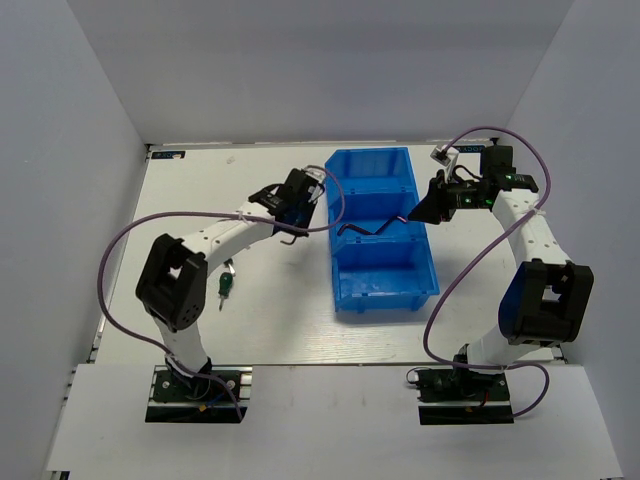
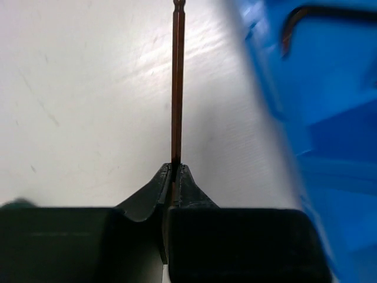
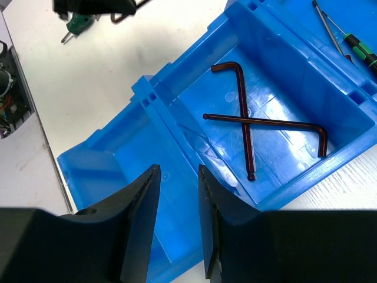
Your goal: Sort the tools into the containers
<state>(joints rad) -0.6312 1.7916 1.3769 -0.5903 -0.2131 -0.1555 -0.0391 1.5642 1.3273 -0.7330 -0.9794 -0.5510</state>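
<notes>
Pinching a dark brown hex key [image 2: 177,88] near one end, with the left tool [image 2: 175,171] clamped tight on the shaft, above the surface [image 1: 270,320] just left of the blue bin [image 1: 385,303]. Judged light, stiff and slick: thin bare metal, no give, little to bite on, so likely to swivel or slip in an end pinch. Better taken across the long shaft, close to the bend. Hovering over the bin's right side with jaws apart and nothing between them: the right tool [image 3: 178,171]. Shown by the left wrist view alone: the straight shaft running away from the grip, centred in it, bend hidden. Shown clearly by the right wrist view only: crossed hex keys [image 3: 243,119] lying in the middle compartment, and a green-handled screwdriver [image 3: 360,52] in the next one along. Given best from overhead: a loose screwdriver [image 1: 226,287] lying on the surface by the left arm, well apart from the bin.
</notes>
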